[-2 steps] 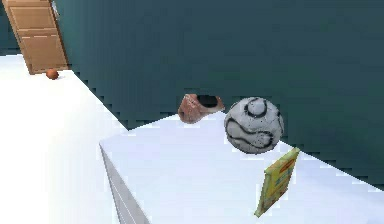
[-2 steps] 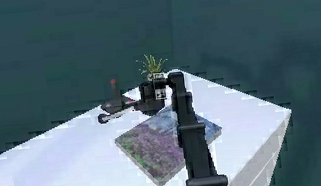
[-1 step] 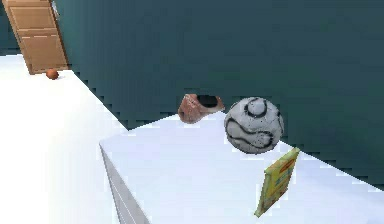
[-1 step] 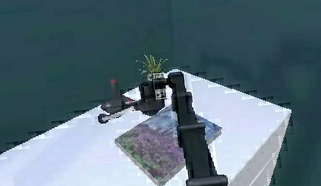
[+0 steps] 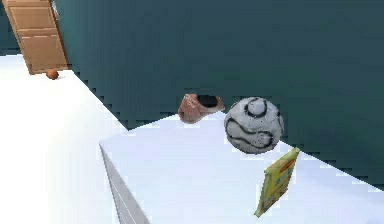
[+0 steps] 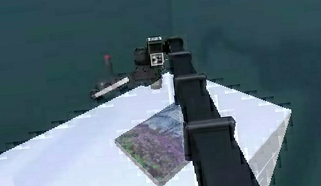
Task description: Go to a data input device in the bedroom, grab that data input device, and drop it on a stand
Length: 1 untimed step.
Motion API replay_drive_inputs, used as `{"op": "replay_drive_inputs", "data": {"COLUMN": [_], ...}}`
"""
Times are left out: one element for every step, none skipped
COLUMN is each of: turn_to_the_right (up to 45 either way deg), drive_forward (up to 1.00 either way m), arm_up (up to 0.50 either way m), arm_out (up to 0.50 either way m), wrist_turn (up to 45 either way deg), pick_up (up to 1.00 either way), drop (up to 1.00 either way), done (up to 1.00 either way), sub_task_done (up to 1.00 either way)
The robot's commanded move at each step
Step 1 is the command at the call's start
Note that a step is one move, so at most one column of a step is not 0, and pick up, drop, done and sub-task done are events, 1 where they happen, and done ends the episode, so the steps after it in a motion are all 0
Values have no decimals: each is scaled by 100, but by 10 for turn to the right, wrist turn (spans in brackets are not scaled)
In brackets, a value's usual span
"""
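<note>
In the arm side view the dark arm [image 6: 205,126] rises from the bottom edge across a white tabletop [image 6: 56,163]. Two white marker squares [image 6: 156,49] stand at its far end. Left of them is the gripper [image 6: 119,78], with the dark teal wall behind it. The gripper holds a dark joystick-like thing with an upright, red-tipped stick. That thing hangs at the gripper's far end, a little above the tabletop's far edge.
A flat purple-green book [image 6: 154,142] lies on the tabletop beside the arm. In the forward view a white top [image 5: 180,175] carries a black-and-white ball [image 5: 253,125], a tipped reddish pot [image 5: 200,105] and an upright yellow book [image 5: 277,182]. A wooden door [image 5: 35,35] and a small orange ball [image 5: 52,74] are at far left.
</note>
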Motion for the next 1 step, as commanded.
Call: {"op": "replay_drive_inputs", "data": {"turn_to_the_right": [0], "drive_forward": [0], "arm_up": [2], "arm_out": [0], "wrist_turn": [0], "pick_up": [0], "drop": [0], "done": [0], "sub_task_done": [0]}}
